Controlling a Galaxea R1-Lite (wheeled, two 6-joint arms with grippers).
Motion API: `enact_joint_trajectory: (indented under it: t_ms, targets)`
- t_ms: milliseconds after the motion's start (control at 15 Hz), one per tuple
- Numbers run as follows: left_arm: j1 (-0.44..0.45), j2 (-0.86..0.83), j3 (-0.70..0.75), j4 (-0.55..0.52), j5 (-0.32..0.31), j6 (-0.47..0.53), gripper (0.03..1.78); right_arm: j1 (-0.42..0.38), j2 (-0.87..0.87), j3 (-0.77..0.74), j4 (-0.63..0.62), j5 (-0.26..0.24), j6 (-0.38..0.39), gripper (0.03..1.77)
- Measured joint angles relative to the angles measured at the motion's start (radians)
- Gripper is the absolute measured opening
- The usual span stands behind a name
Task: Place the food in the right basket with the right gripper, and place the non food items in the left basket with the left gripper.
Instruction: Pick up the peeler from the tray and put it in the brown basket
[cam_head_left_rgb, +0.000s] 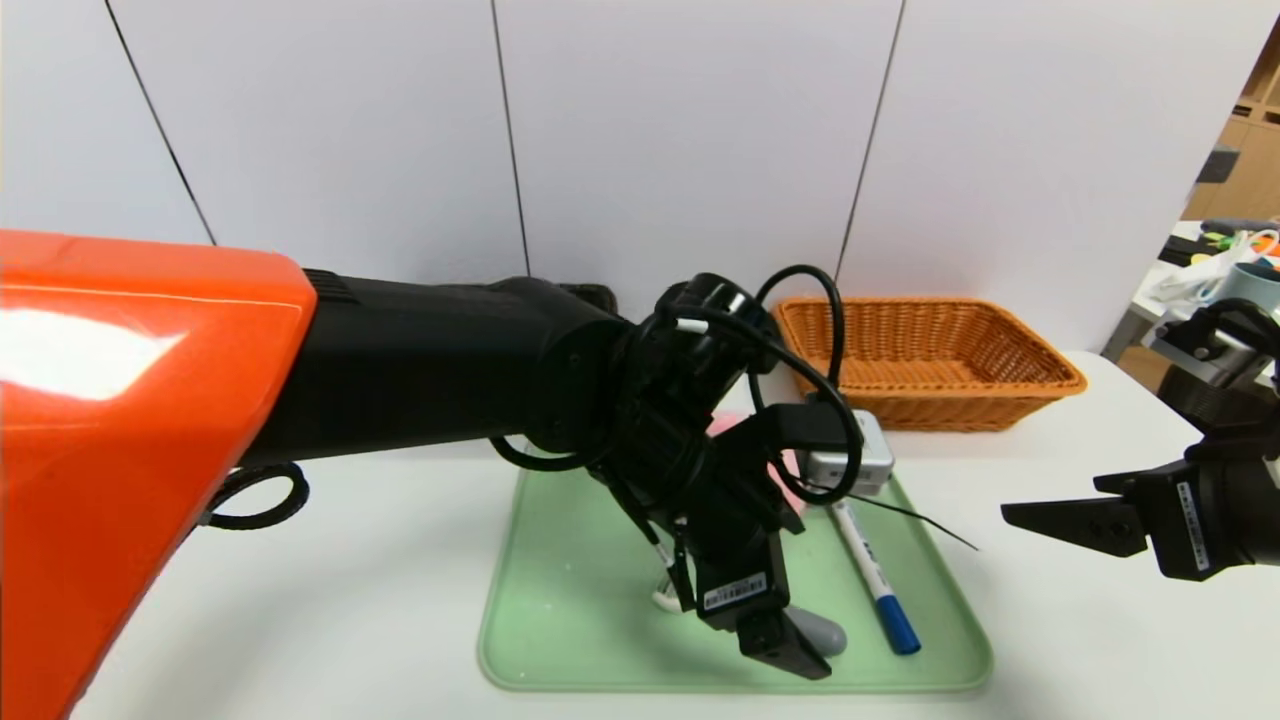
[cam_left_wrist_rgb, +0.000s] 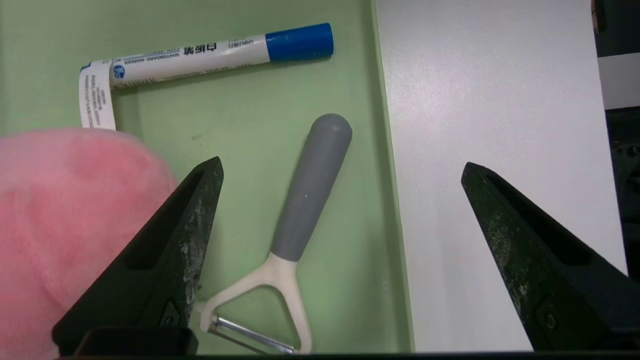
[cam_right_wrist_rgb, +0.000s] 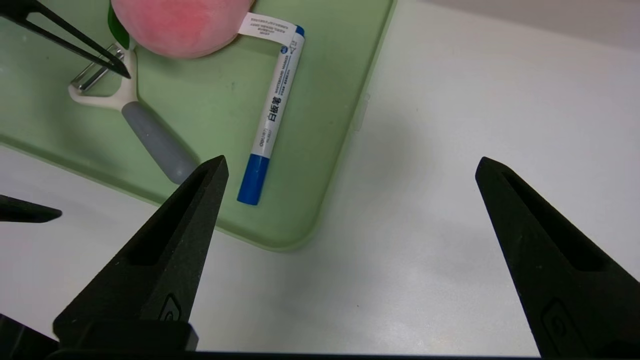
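Note:
The pink plush peach (cam_left_wrist_rgb: 65, 215) lies on the green tray (cam_left_wrist_rgb: 240, 130), mostly hidden behind my left arm in the head view. The white Y-peeler with grey handle (cam_left_wrist_rgb: 307, 200) rests near the tray's front edge. Beside it is the white marker with blue cap (cam_left_wrist_rgb: 215, 52). My left gripper (cam_left_wrist_rgb: 342, 167) hangs open just above the peeler, one finger by the peach, the other over the bare table. My right gripper (cam_right_wrist_rgb: 351, 161) stands open and empty over the table, right of the tray. The orange-tan basket (cam_head_left_rgb: 930, 360) sits at the back right. The dark brown basket is out of sight, and the grey case is behind the marker.
The white table (cam_head_left_rgb: 1050, 640) runs back to a white panelled wall. My left arm (cam_head_left_rgb: 420, 370) crosses the left and middle of the head view and hides what lies behind it. Clutter on another surface (cam_head_left_rgb: 1230, 270) shows at the far right.

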Motion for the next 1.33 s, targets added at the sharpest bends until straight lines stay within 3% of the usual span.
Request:
enact_joint_trajectory:
  t_ms: [667, 1333]
  targets:
    - [-0.006, 0.066, 0.005, -0.02, -0.031, 0.138, 1.69, 0.0, 0.0, 0.001, 0.0, 0.0, 0.0, 1.71]
    - [0.0, 0.102, -0.007, -0.072, -0.026, 0.143, 1.69, 0.0, 0.001, 0.001, 0.0, 0.0, 0.0, 1.71]
